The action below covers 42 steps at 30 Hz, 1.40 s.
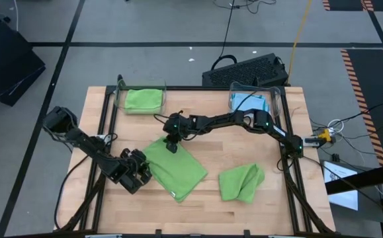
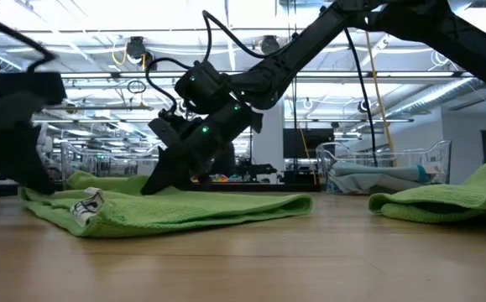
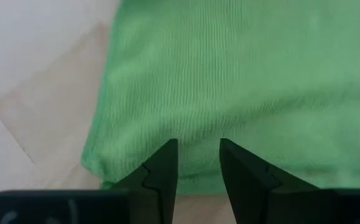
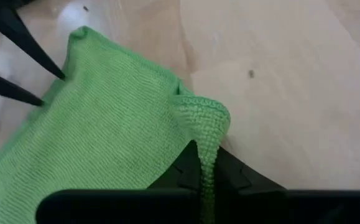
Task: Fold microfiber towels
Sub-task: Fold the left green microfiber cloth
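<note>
Mid-fold: the right gripper [image 1: 172, 146], jaws closed on the far corner of the lime green towel [image 1: 176, 168] at table centre, and the left gripper [image 1: 140, 173], jaws part-open astride its near edge; a crumpled green towel [image 1: 241, 182] awaits, others binned.
</note>
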Tool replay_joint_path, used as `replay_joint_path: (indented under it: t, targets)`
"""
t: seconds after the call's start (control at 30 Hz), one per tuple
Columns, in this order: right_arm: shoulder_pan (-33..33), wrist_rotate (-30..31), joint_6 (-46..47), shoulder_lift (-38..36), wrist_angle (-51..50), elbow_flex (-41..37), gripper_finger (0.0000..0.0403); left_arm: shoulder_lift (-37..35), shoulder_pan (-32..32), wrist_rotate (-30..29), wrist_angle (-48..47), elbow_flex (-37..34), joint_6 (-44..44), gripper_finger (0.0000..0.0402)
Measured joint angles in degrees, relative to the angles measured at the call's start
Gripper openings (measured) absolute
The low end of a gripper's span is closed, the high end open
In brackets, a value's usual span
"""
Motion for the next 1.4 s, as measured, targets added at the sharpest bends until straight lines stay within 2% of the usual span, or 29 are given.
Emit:
replay_joint_path:
  t: [0.17, 0.23, 0.33, 0.6, 0.67, 0.77, 0.9, 1.17, 1.4]
  targets:
    - [0.2, 1.4, -1.5, -0.1, -1.2, 0.0, 0.0004, -4.2, -1.0, -8.1, -0.5, 0.0, -4.8, 0.0123]
    - [0.4, 2.4, -2.2, -0.1, -1.9, 0.0, 0.0003, -5.5, -1.8, -9.0, -0.4, 0.0, -7.5, 0.0134]
    - [0.7, 3.3, -3.0, -0.1, -2.4, 0.0, 0.0003, -6.4, -2.4, -8.5, -2.1, 0.0, -14.0, 0.0173]
    - [1.1, 3.5, -4.7, -0.1, -2.2, 0.0, 0.0001, -6.4, -0.8, 0.7, -17.6, 0.0, -37.3, 0.0318]
    - [1.1, 3.5, -5.1, -0.1, -2.3, 0.0, 0.0001, -6.4, -0.2, 4.0, -19.5, 0.0, -40.8, 0.0338]
    - [0.8, 3.4, -5.8, -0.1, -2.3, 0.0, 0.0001, -6.4, 0.6, 6.9, -18.3, 0.0, -41.1, 0.0349]
    - [0.8, 3.2, -6.2, -0.1, -2.3, 0.0, 0.0001, -6.4, 1.6, 7.4, -13.1, -0.1, -38.0, 0.0330]
    - [0.8, 3.2, -6.6, -0.1, -2.3, 0.0, 0.0000, -5.8, 5.0, 8.1, -8.0, -3.9, -36.7, 0.0243]
    - [0.8, 3.3, -6.6, -0.1, -2.2, 0.0, 0.0000, -5.5, 5.2, 4.8, -6.0, -4.3, -33.2, 0.0164]
